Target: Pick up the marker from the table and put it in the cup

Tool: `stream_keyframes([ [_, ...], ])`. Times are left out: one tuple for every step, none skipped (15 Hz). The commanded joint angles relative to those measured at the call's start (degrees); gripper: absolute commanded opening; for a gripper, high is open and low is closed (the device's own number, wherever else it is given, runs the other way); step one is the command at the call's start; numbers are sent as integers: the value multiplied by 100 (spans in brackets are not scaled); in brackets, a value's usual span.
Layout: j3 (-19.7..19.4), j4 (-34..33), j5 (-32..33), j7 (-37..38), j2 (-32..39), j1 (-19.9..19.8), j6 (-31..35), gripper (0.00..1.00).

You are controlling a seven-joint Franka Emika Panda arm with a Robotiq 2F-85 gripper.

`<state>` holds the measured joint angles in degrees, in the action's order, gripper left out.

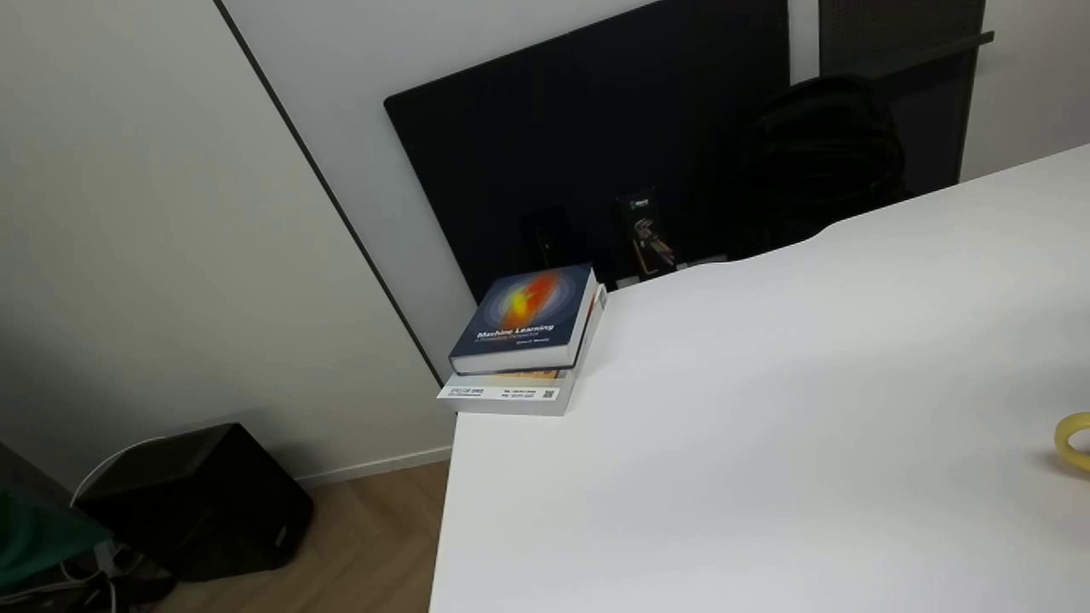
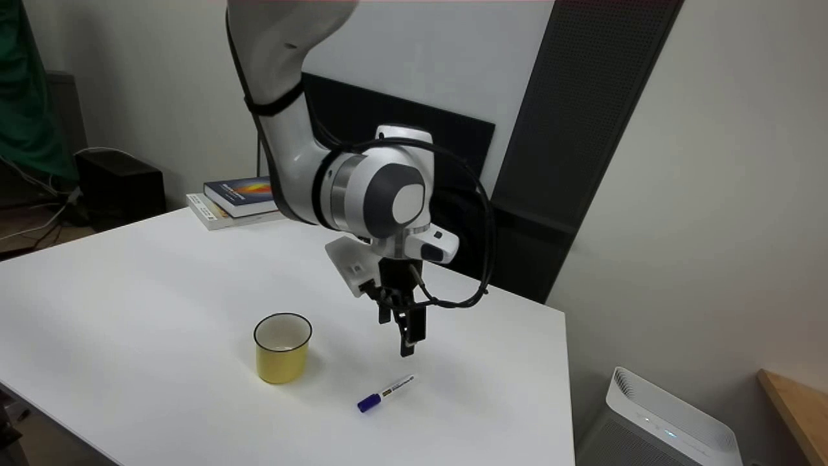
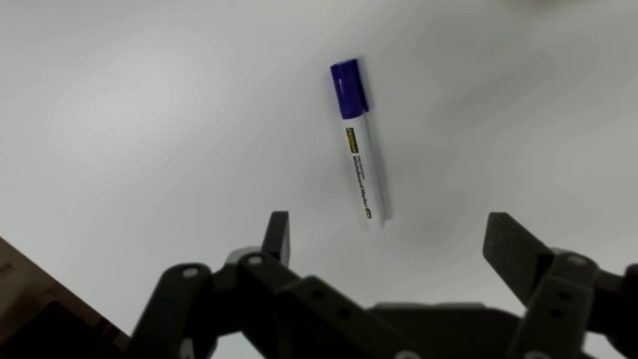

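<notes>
The marker, white with a blue cap, lies on the white table [image 2: 162, 291]. It shows in an exterior view [image 2: 386, 393] and in the wrist view [image 3: 361, 149]. The yellow cup [image 2: 282, 366] with a dark rim stands upright beside it. A yellow curved part [image 1: 1062, 441], matching the cup's colour, shows at the edge of an exterior view; the rest is cut off. My gripper [image 2: 396, 335] is above the table, near the marker's white end. In the wrist view the gripper [image 3: 388, 219] is open and empty, with the marker's white end just ahead of and between the fingertips.
Two stacked books [image 1: 528, 323] lie at a table corner, also seen in an exterior view [image 2: 239, 197]. A black backpack [image 1: 822, 162] and a dark panel [image 1: 579, 128] are behind the table. A white appliance [image 2: 666, 421] stands beside the table.
</notes>
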<state>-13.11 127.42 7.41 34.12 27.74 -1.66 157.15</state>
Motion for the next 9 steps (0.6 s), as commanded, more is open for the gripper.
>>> stream_keyframes([
  [68,-13,-669,-288,208,-100,287,100],
  [109,-5,-843,-422,263,-151,328,100],
  [144,-5,-1011,-555,309,-188,334,100],
  [137,4,-1128,-659,362,-182,356,100],
  [170,11,-1236,-793,389,-213,351,100],
  [184,22,-1319,-896,380,-227,293,100],
  [120,38,-1314,-961,303,-170,63,100],
  [19,6,-1298,-866,410,-47,213,100],
  [25,7,-1306,-906,408,-55,163,100],
])
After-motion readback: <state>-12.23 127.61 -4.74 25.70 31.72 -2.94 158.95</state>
